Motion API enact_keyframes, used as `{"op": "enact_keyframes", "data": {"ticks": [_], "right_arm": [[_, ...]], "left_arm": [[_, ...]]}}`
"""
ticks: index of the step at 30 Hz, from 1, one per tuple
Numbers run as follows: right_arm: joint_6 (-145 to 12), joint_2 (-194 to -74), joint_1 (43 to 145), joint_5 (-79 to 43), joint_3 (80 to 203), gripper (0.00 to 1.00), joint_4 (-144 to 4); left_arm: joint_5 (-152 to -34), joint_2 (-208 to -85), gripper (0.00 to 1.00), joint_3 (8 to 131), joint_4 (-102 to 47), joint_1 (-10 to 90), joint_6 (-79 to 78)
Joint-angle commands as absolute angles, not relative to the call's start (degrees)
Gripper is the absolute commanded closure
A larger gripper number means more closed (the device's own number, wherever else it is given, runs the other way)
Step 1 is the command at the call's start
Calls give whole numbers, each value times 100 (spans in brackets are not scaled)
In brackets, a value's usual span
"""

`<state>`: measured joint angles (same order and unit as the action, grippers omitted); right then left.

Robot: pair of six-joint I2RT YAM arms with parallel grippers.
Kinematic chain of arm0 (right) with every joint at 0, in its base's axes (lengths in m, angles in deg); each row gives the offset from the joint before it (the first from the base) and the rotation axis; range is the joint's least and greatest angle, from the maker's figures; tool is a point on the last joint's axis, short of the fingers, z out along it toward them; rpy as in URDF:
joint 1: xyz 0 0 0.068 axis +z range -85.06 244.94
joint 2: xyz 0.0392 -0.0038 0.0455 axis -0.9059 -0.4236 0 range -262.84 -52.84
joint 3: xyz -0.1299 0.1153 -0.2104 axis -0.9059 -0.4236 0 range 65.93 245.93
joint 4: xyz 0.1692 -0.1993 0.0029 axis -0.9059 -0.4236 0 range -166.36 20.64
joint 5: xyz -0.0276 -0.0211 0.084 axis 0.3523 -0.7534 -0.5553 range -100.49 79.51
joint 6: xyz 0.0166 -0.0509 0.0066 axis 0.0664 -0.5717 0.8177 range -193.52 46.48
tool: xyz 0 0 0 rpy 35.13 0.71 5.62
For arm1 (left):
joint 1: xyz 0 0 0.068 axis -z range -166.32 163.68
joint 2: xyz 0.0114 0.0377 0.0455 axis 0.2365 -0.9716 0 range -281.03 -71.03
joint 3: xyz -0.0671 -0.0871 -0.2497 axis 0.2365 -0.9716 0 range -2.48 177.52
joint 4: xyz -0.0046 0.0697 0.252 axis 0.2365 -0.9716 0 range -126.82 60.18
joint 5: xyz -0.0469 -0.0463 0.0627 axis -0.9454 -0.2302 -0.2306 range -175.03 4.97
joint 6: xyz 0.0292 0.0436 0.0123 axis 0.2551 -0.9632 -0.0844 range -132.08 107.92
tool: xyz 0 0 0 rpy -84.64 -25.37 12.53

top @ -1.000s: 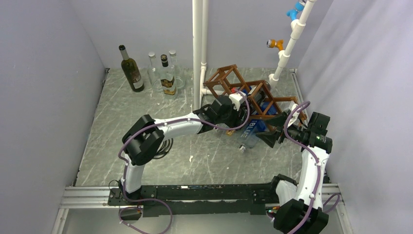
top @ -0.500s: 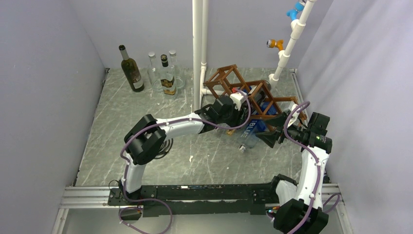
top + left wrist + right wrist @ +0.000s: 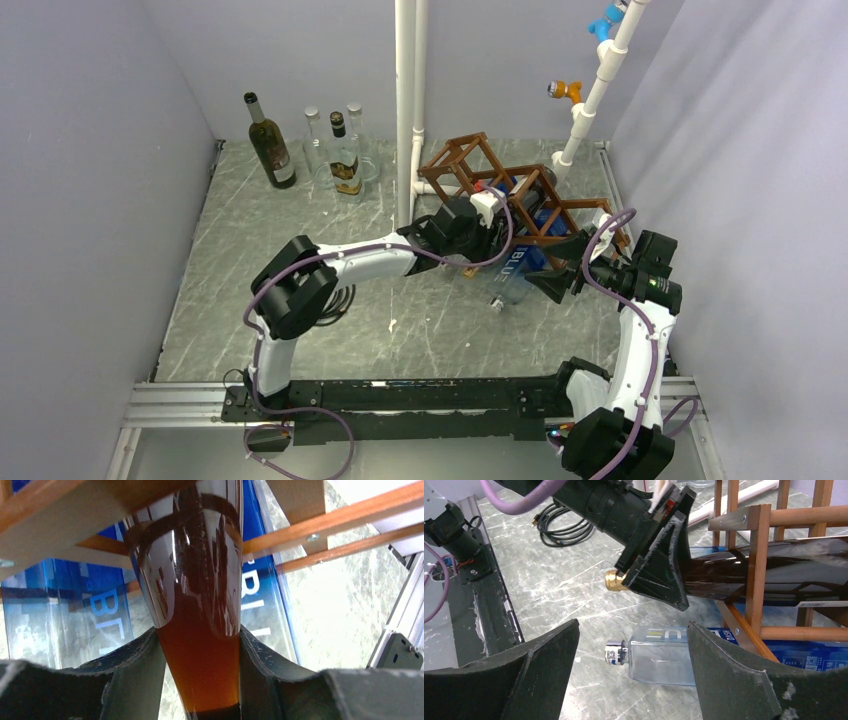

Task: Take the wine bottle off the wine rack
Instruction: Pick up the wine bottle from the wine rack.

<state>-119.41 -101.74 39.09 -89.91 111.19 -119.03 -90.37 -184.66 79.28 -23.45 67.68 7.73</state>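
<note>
Since 1 s ago the left gripper (image 3: 200,650) has narrowed onto the neck of the wine bottle (image 3: 784,565) & now pinches it just behind the gold cap. Bottle body lies horiz. in a wine rack (image 3: 754,545) cell. Right gripper (image 3: 631,630) is spread, nothing btwn its fingers, near the rack front. Risks: smooth tapered neck may slip thru the pads; an off-axis pull could snag bars & drag the rack; clear bottle (image 3: 659,655) on the surface (image 3: 564,580) below could get knocked.
</note>
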Motion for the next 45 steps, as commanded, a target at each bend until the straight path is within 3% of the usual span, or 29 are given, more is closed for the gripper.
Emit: {"op": "enact_keyframes", "data": {"ticks": [1, 45], "right_arm": [[-12125, -10179, 3880, -9136, 11103, 19, -11761], [-12169, -10171, 3849, -9128, 11001, 17, -11718]], "left_arm": [[-9349, -17714, 100, 7598, -2144, 6786, 359], [-9381, -15254, 100, 4966, -1078, 6872, 194]]}}
